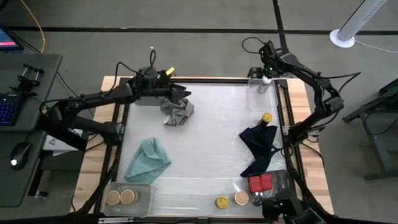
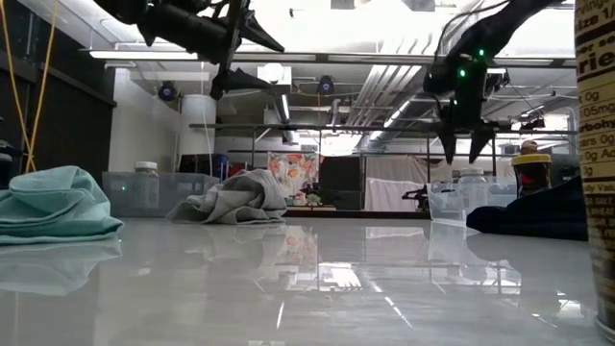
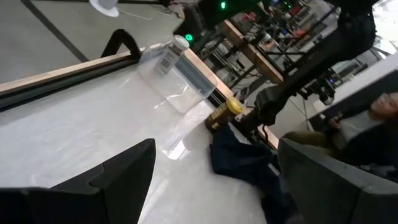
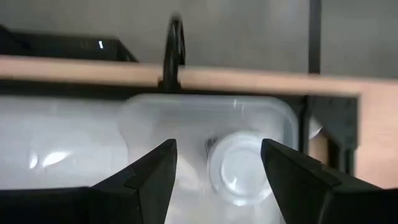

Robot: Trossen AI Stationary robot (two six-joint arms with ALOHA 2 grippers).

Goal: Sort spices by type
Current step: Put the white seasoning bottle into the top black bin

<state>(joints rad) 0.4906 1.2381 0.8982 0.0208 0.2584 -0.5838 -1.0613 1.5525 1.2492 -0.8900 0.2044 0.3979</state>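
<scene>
My right hand (image 4: 214,180) hangs spread and empty, directly above the white-lidded jar (image 4: 239,165) standing upright in the far-corner clear tray (image 4: 149,112); my left hand (image 1: 177,93), also spread, is farther off.

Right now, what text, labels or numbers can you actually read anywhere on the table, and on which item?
"0g": cut-off nutrition label on the tan cylindrical container at the low view's right edge; other print there is partial.
Label on the clear white-lidded jar in the clear plastic tray: too blurred.
Red boxy tins: nothing readable.
</scene>
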